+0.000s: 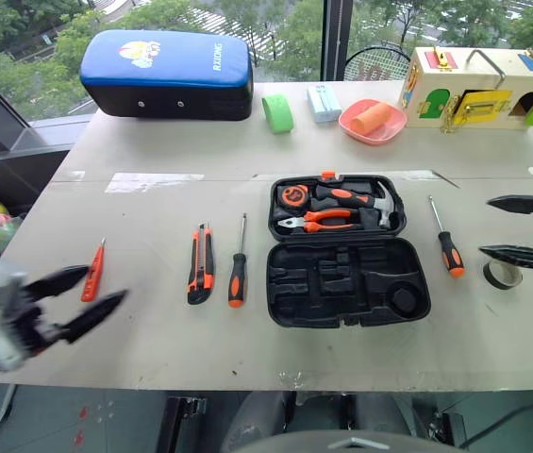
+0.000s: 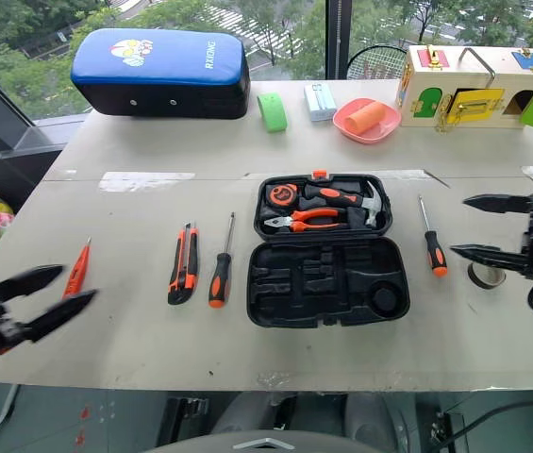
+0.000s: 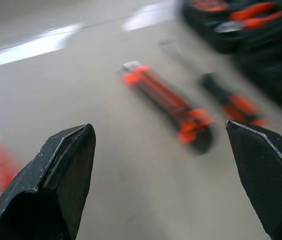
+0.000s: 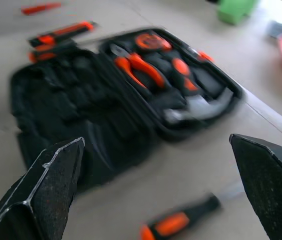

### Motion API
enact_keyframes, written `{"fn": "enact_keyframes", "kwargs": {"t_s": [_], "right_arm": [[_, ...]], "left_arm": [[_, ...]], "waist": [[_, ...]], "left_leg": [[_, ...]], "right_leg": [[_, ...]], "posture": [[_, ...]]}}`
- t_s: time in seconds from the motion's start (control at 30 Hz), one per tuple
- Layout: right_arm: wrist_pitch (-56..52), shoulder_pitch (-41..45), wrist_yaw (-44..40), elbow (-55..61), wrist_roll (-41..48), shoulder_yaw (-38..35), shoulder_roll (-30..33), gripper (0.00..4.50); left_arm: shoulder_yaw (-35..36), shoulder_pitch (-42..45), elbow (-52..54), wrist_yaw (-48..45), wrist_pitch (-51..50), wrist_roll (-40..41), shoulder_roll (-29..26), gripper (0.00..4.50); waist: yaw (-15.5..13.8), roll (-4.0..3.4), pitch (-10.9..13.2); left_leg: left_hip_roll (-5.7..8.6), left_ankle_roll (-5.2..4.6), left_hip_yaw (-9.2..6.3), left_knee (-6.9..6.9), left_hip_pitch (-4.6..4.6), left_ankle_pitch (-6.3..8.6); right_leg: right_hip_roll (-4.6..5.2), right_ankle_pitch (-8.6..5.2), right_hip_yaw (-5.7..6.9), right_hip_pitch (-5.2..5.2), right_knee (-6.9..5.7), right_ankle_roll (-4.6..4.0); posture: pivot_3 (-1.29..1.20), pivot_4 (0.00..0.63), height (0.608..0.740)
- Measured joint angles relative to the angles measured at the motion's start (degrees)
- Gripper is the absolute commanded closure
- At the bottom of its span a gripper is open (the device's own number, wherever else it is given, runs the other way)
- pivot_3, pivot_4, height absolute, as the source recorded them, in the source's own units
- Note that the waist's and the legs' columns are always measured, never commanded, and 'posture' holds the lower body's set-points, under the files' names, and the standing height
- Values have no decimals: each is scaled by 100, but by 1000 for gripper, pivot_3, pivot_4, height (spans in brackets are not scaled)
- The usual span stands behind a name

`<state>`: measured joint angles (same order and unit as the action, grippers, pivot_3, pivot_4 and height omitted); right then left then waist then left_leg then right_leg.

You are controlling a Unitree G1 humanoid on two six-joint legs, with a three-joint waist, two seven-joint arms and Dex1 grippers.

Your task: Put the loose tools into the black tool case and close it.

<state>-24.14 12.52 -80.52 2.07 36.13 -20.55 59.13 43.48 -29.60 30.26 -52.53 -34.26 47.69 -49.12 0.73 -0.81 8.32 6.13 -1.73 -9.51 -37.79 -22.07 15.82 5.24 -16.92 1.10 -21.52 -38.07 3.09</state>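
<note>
At the near left edge of the bench [image 1: 153,349], the robot's left hand [image 1: 82,297] hovers with its two black fingers spread apart and nothing between them, just beside a small orange tester pen [image 1: 93,271] that lies on the bare surface. A little further right on the bench, an orange-black utility knife [image 1: 201,263] and a thin screwdriver [image 1: 238,267] with a black-orange handle lie side by side, clear of each other. At the centre, the black tool case [image 1: 346,283] sits wide open, its near half showing vacant moulded recesses while its far half holds a hammer [image 1: 365,200], orange-handled pliers [image 1: 318,222] and a round tape measure [image 1: 292,195]. Right of the case, a second screwdriver [image 1: 445,243] rests on the bench, and beyond it a small dark tape roll [image 1: 502,275] lies near the right edge. Above that roll, the right hand [image 1: 511,226] hangs with fingers wide apart, gripping nothing. Along the far side of the bench stand a blue-and-black cushion [image 1: 167,74], a green tape ring [image 1: 278,112], a pale blue box [image 1: 324,102], a pink dish [image 1: 373,122] and a wooden latch box [image 1: 483,88].
</note>
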Motion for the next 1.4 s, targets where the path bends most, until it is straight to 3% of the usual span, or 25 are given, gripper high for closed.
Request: {"fn": "enact_keyframes", "kwargs": {"t_s": [0.17, 0.33, 0.43, 0.63, 0.77, 0.8, 0.87, 1.13, 1.33, 1.4], "right_arm": [[-494, -10, 458, 1426, 532, 155, -206, 0], [-749, -87, 841, 2492, 933, 344, -359, 0], [-825, -36, 1045, 2744, 1034, 437, -427, 0], [-840, -47, 1260, 2870, 1100, 495, -478, 0], [-853, -32, 1398, 2889, 1108, 549, -524, 0], [-858, -30, 1431, 2893, 1111, 587, -532, 0], [-870, -29, 1477, 2893, 1110, 611, -540, 0], [-887, -20, 1595, 2892, 1110, 613, -540, 0], [-916, 60, 1653, 2894, 1127, 670, -569, 0], [-915, 100, 1668, 2894, 1129, 706, -584, 0]], "left_arm": [[-1054, 1210, 965, 1796, -1706, 1210, -500, 54], [-2407, 2776, 720, 4823, -3132, 2820, -338, 54], [-3035, 3447, 442, 6238, -3384, 3354, -134, 54], [-3865, 4196, 21, 7694, -3395, 4237, -2, 54], [-4238, 4298, -141, 8156, -3397, 4488, -65, 54], [-4279, 4299, -182, 8245, -3398, 4499, -103, 638], [-4309, 4301, -212, 8316, -3394, 4541, -170, 1224], [-4558, 4517, -341, 8388, -3330, 4787, -241, 1224], [-4928, 4896, -754, 8144, -3506, 4326, 29, 1224], [-4968, 5009, -902, 8080, -3600, 4198, 133, 1751]], "waist": [[-23, 4, 1], [-44, 27, 11], [-59, 45, 18], [-101, 59, 19], [-120, 60, 20], [-126, 61, 20], [-142, 61, 20], [-158, 64, 22], [-171, 64, 20], [-191, 60, 17]], "left_leg": [[-22, 1, 20, 0, 10, 0], [-22, 0, 42, -2, 13, 0], [-23, 0, 48, -6, 12, 0], [-23, 0, 62, -7, 13, 0], [-24, 0, 71, -7, 14, 0], [-24, 0, 72, -7, 14, 0], [-24, 0, 77, -7, 15, 0], [-24, 0, 85, -8, 16, 0], [-24, 0, 98, -8, 26, 0], [-24, -1, 101, -15, 32, 0]], "right_leg": [[-21, 2, -19, -1, -8, -1], [-24, 6, -42, -6, -9, 7], [-27, 7, -47, -10, -15, 8], [-27, 7, -60, -16, -18, 8], [-28, 7, -68, -21, -24, 8], [-28, 7, -69, -22, -25, 8], [-28, 7, -74, -23, -26, 8], [-28, 7, -79, -23, -26, 8], [-27, 7, -89, -21, -37, 8], [-26, 7, -93, -19, -47, 9]], "posture": [[0, 150, 735], [0, 150, 735], [0, 150, 735], [0, 150, 735], [0, 150, 735], [0, 150, 735], [0, 150, 735], [0, 150, 735], [0, 150, 735], [0, 150, 735]]}}
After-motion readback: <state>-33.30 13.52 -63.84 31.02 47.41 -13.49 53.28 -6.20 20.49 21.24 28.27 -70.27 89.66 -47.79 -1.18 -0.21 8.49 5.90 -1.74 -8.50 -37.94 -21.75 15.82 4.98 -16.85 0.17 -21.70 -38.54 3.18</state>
